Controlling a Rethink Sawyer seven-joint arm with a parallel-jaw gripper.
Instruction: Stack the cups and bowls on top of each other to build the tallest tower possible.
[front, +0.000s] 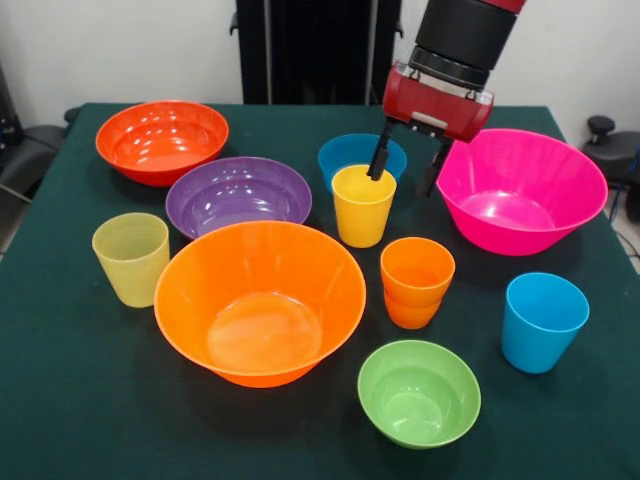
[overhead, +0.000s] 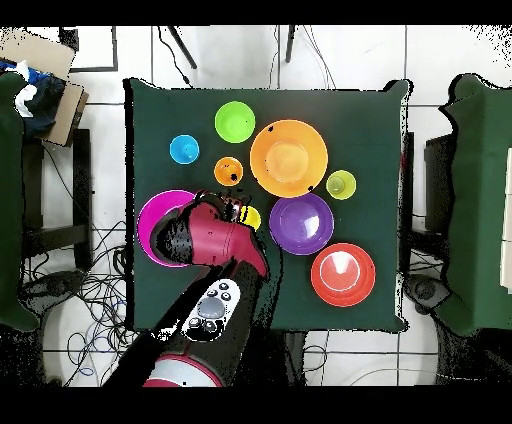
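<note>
While only two orange cups are yet stacked, you have every other vessel standing separately on the green bench. Largest first: the orange large bowl sits at centre frame, the hot pink large bowl at the right. The purple bowl lies just above the orange one, the red-orange bowl at upper left. The lime green bowl is at lower centre-right, the blue bowl behind the yellow cup. The ribbed yellow-green cup stands at left, the two nested orange cups right of centre, the sky blue cup at lower right. So most of the tower is left to build. Your pincer is spread open, one finger hovering above the yellow cup's rim, the other outside; it grips nothing as far as you can judge.
</note>
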